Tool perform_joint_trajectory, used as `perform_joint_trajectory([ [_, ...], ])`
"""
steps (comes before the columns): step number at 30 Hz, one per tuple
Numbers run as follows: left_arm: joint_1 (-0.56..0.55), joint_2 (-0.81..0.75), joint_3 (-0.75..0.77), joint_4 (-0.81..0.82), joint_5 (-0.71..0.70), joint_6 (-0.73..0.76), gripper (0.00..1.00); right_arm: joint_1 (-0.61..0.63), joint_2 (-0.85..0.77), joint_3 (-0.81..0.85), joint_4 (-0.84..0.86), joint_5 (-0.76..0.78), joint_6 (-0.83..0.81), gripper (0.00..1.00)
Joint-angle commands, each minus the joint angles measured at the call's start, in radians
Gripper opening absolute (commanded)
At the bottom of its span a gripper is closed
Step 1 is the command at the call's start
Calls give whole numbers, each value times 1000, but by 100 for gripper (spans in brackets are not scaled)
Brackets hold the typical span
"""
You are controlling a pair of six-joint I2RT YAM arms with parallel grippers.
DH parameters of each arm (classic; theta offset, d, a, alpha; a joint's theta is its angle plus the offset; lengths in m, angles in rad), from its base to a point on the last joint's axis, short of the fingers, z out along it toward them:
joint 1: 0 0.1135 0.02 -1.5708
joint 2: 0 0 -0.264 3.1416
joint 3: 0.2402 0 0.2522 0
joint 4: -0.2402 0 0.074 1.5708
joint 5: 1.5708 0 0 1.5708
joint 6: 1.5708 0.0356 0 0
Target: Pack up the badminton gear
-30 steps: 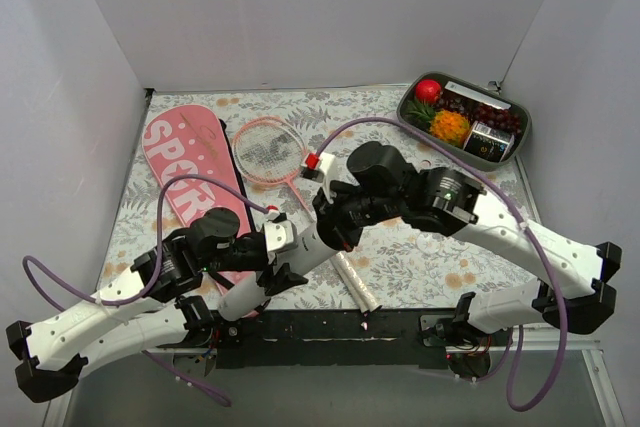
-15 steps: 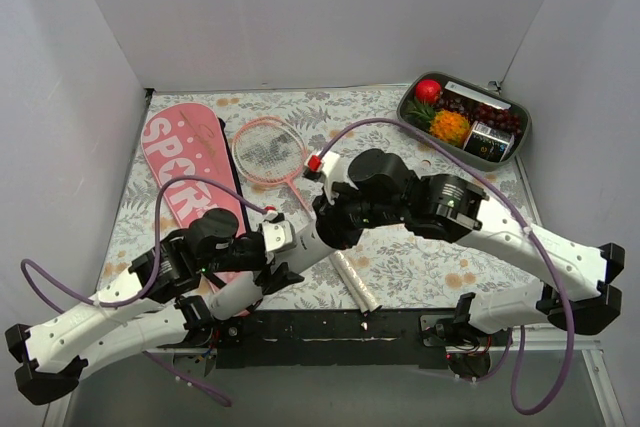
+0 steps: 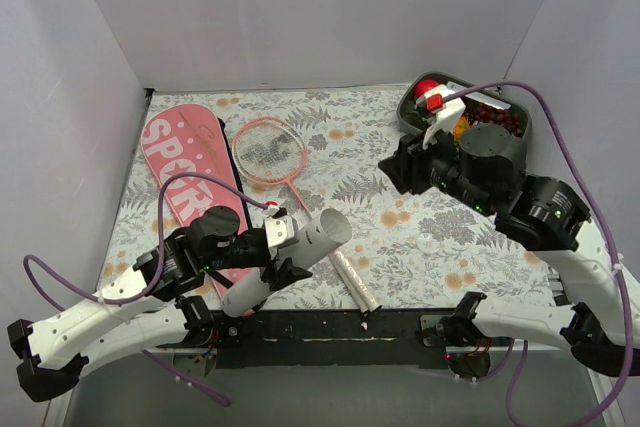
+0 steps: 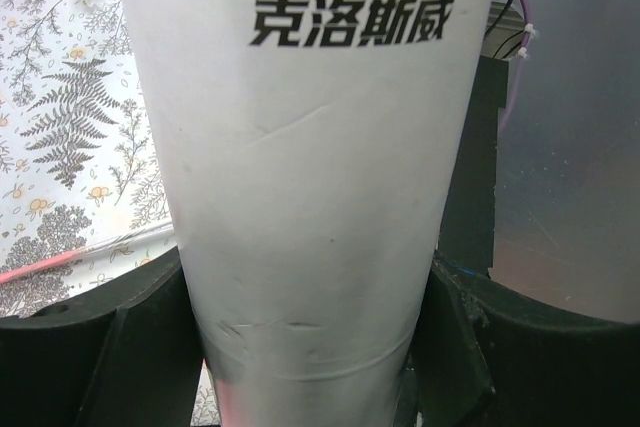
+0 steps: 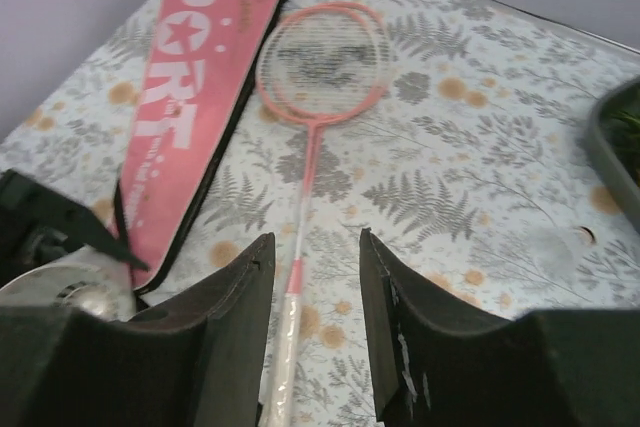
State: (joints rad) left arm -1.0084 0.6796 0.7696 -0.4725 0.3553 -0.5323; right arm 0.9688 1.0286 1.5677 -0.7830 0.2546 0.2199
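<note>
Your left claw (image 3: 272,257) clamps smooth white tube (image 3: 305,245), black print; long axis tilted, upper end toward far right. Your right claw (image 5: 313,257) part-spread, empty. Pink racket (image 3: 268,150) flat, strung head far, beside pink bag (image 3: 190,172).

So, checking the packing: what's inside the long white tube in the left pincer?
The long white tube is open at its far end; from above only grey shadow shows inside. Its opaque wall, gripped by the left pincer, hides anything deeper.
</note>
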Motion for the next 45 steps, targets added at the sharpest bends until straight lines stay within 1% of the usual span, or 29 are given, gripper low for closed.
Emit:
perform_joint_trajectory([
  [1,-6,-3,17,49,20,-5,11,-126,74,-81,25,88,-69,47],
  [3,-6,-5,17,46,19,-6,11,-182,96,-138,54,60,-94,47],
  [4,-6,-9,17,46,19,-6,11,-241,102,-164,86,34,-103,47],
  [6,-7,-15,13,46,17,-8,11,-298,129,-247,125,6,-129,47],
  [7,-7,-15,13,46,16,-8,11,-353,142,-277,142,5,-154,47],
  [10,-7,-12,13,48,25,-9,11,-425,209,-379,204,73,-200,46],
  [12,-7,-15,11,48,30,-11,11,-433,246,-441,278,138,-209,46],
  [13,-9,-18,7,52,33,-12,11,-435,260,-449,293,206,-217,47],
  [15,-10,-22,0,63,34,-15,12,-436,293,-498,381,271,-246,51],
  [17,-12,-22,3,63,36,-17,12,-444,353,-512,415,270,-287,60],
  [20,-13,-38,-3,63,48,-23,12,-447,442,-489,410,308,-329,64],
  [23,-16,-57,-4,63,51,-31,13,-447,502,-492,447,342,-391,66],
  [25,-15,-64,-3,64,59,-35,13,-449,519,-526,548,403,-462,67],
  [26,-15,-64,-1,64,69,-40,13,-449,533,-540,592,416,-493,70],
  [28,-15,-57,0,64,73,-51,13,-464,554,-560,683,442,-568,70],
  [31,-15,-48,2,64,83,-60,13,-492,625,-534,697,431,-591,70],
  [34,-16,-55,10,61,91,-60,14,-492,675,-543,763,417,-648,69],
  [38,-18,-86,4,60,93,-58,14,-504,757,-554,840,456,-706,68],
  [41,-19,-106,-12,64,93,-60,14,-527,792,-558,901,460,-705,67],
  [42,-22,-107,-15,69,93,-60,14,-539,801,-546,907,440,-699,67],
  [45,-25,-104,-15,69,88,-58,14,-545,840,-525,912,452,-708,63],
])
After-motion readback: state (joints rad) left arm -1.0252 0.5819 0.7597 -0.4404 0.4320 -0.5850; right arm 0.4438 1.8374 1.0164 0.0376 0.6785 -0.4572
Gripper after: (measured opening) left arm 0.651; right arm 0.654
